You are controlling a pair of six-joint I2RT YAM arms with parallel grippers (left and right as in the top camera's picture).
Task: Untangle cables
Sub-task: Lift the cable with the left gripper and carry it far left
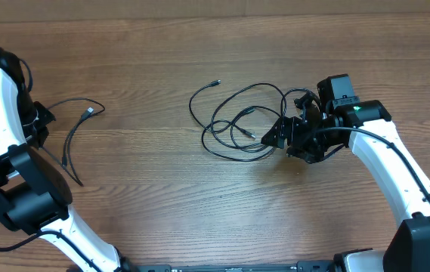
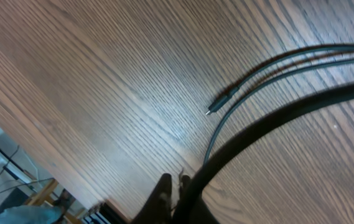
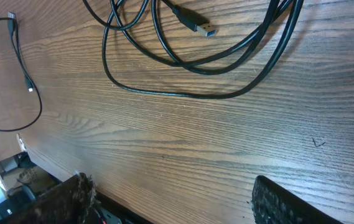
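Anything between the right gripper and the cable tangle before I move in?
Nothing visible does. In the right wrist view, only bare table lies between the open right gripper and the nearest loop of the cables.

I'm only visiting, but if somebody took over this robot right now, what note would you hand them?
Right gripper: fingers open, empty, next to the tangle.
Left gripper: fingers nearly together; unclear whether they pinch a cord.
Cables: the tangle lies in loops centre-right; a single cord lies apart at the far left, by the left gripper.
Done: one cord separated. Left: pull the tangle's loops apart.
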